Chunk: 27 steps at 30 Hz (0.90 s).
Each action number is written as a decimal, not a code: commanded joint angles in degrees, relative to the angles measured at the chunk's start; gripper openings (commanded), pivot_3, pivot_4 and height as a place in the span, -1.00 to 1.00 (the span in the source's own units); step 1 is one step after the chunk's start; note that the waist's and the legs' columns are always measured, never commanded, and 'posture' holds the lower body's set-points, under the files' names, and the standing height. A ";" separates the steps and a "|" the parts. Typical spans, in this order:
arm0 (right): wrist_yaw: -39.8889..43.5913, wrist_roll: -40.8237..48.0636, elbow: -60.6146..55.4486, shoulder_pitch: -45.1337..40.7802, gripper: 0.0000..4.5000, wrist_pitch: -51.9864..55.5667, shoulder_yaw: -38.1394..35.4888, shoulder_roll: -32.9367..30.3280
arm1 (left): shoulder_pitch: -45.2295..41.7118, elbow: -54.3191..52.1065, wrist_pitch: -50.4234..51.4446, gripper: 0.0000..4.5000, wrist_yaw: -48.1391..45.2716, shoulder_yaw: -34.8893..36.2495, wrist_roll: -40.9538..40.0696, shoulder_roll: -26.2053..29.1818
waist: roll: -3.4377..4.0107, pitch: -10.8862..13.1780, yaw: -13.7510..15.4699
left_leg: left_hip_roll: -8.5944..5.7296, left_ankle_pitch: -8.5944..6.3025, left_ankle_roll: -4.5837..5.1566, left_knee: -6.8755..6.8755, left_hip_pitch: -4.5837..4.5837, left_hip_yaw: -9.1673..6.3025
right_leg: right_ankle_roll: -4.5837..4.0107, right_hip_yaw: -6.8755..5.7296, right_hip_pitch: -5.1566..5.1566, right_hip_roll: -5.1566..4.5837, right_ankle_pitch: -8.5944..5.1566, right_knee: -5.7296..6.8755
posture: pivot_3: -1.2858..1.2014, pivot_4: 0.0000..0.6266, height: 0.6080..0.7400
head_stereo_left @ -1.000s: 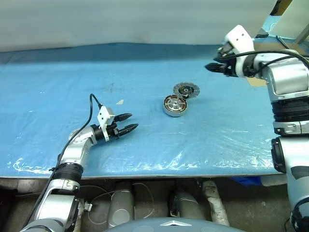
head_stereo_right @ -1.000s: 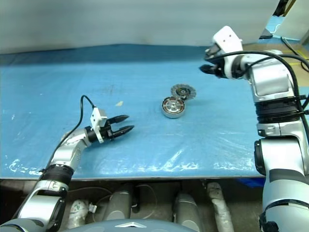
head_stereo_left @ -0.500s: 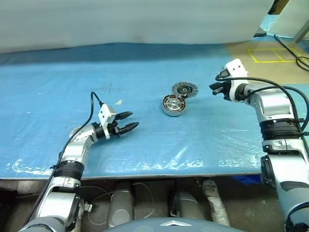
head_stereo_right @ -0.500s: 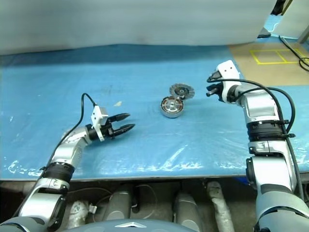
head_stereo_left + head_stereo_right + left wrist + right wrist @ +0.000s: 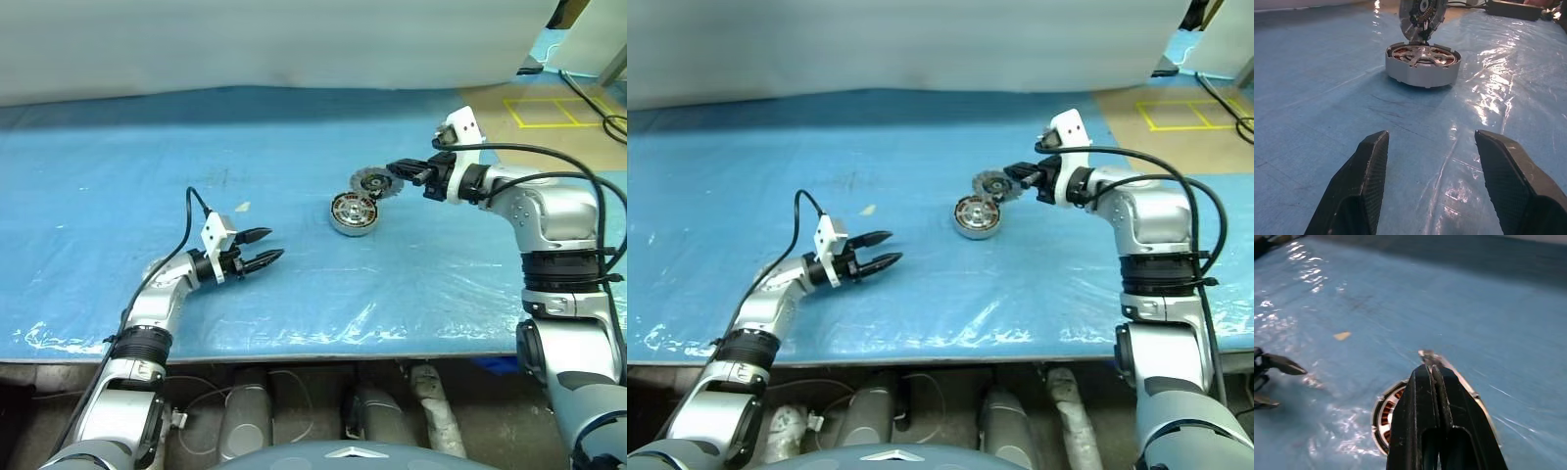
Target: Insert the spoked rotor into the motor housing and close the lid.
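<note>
The housing (image 5: 355, 213) is sitting mid-bench (image 5: 294, 166) with the rotor (image 5: 1422, 55) inside; the lid (image 5: 377, 182) is leaning on its far rim. The right pincer (image 5: 394, 168) is hovering closed by the lid, and the left pincer (image 5: 270, 247) is resting open.

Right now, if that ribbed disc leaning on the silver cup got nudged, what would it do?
The lid stands tilted on its edge against the motor housing, so it would probably topple flat or roll. It looks like rigid metal, likely heavy for its size. The glossy blue table cover might let it slide.
</note>
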 commanded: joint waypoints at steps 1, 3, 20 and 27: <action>2.57 2.27 -4.80 1.71 -0.98 1.20 1.21 -2.13 | -0.50 -1.32 -0.55 0.33 -0.21 1.23 -1.00 0.52 | 0.00 0.00 0.11 | 0.00 0.00 0.00 0.00 0.01 0.00 | 0.00 -0.01 0.02 0.00 0.00 0.00 | 0.03 -0.52 1.00; 4.45 2.79 -6.83 3.34 -0.98 1.35 2.67 -3.57 | -0.54 -1.44 -0.49 0.33 -0.23 1.31 -1.11 0.52 | 0.00 0.00 0.13 | 0.00 0.00 -0.01 0.01 0.01 0.00 | 0.00 -0.01 0.02 -0.01 0.00 0.00 | 0.03 -0.52 1.00; -4.55 1.65 5.92 0.20 -0.98 -6.34 -2.97 -2.71 | -0.98 -2.16 -0.12 0.33 -0.32 1.64 -2.36 0.35 | -0.02 -0.01 -0.04 | 0.00 0.01 -0.02 0.02 0.01 0.01 | -0.01 0.00 0.00 -0.01 0.00 -0.01 | 0.03 -0.52 1.00; -6.07 -1.20 10.79 0.25 -0.98 -10.19 -1.27 -0.50 | -1.53 -1.80 -0.34 0.33 -0.20 1.60 -2.18 0.22 | 0.00 0.00 -0.09 | -0.02 0.01 -0.02 -0.02 -0.05 0.01 | 0.00 0.00 -0.07 -0.01 0.00 -0.03 | 0.03 -0.52 1.00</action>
